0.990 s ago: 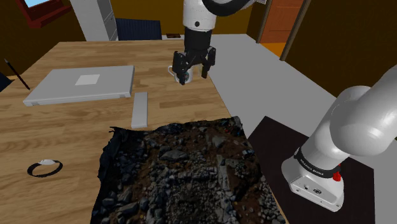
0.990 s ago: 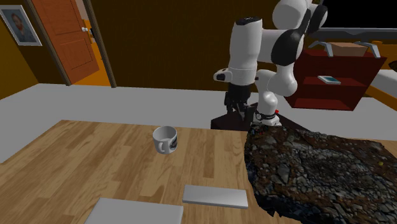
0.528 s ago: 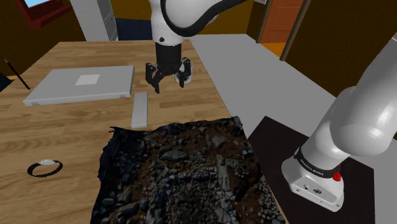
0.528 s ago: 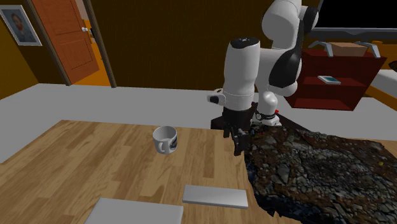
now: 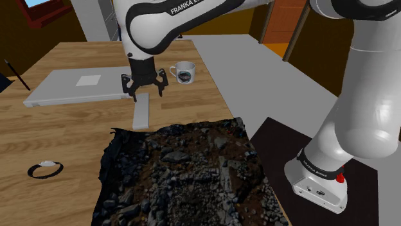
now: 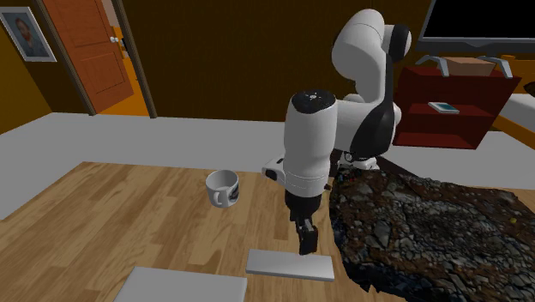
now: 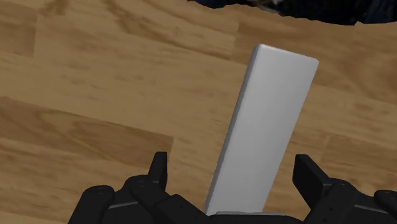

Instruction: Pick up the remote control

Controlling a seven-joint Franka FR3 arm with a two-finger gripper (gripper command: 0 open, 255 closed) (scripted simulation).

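Remote control: a plain grey slab with no buttons or markings to be made out. It lies flat on the wooden table, just beside the near right corner of a closed grey laptop. Whether the two touch cannot be told.

Hidden or cut off:
- In the shoulder view the remote's far end is behind the gripper.
- In the wrist view the end nearest the hand is cut off by the gripper body.
- In the second exterior view the gripper stands in front of part of the remote's far long edge.
- How high the gripper is above the slab is hard to judge.

Gripper: spread wide and pointing down over the remote's laptop end. In the wrist view the fingers stand one on each side of the slab. Bare wood shows in both gaps, so there is no contact.

Surroundings:
- A white mug with a dark print stands upright at the shoulder view's right of the gripper, apart from the remote.
- A dark, rocky-textured sheet covers the near part of the table. Its ragged far edge stops short of the remote's near end, with a strip of bare wood between them.
- A black ring lies near left.
- A thin black stick lies far left.
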